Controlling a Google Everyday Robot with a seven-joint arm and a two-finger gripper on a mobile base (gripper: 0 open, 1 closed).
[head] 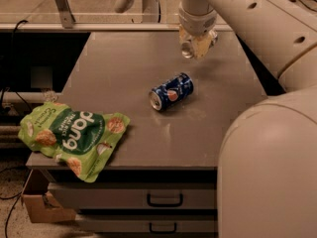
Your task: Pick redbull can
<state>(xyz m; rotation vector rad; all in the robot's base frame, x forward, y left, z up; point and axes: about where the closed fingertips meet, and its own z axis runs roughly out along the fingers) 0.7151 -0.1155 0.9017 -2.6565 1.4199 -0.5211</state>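
My gripper (197, 44) hangs from the arm over the far middle of the grey table (119, 73). It is shut on the redbull can (187, 48), a slim pale silver can whose rounded end shows between the yellowish fingers (208, 41). The can is held a little above the tabletop, and most of its body is hidden by the fingers. The fatter dark blue Pepsi can (171, 91) lies on its side on the table, nearer and slightly left of the gripper.
A green chip bag (74, 135) lies over the table's front left corner. My arm's large white body (270, 167) fills the right foreground. Drawers (163, 200) sit under the table, a cardboard box (39, 207) at the lower left, and a rail (99, 26) behind.
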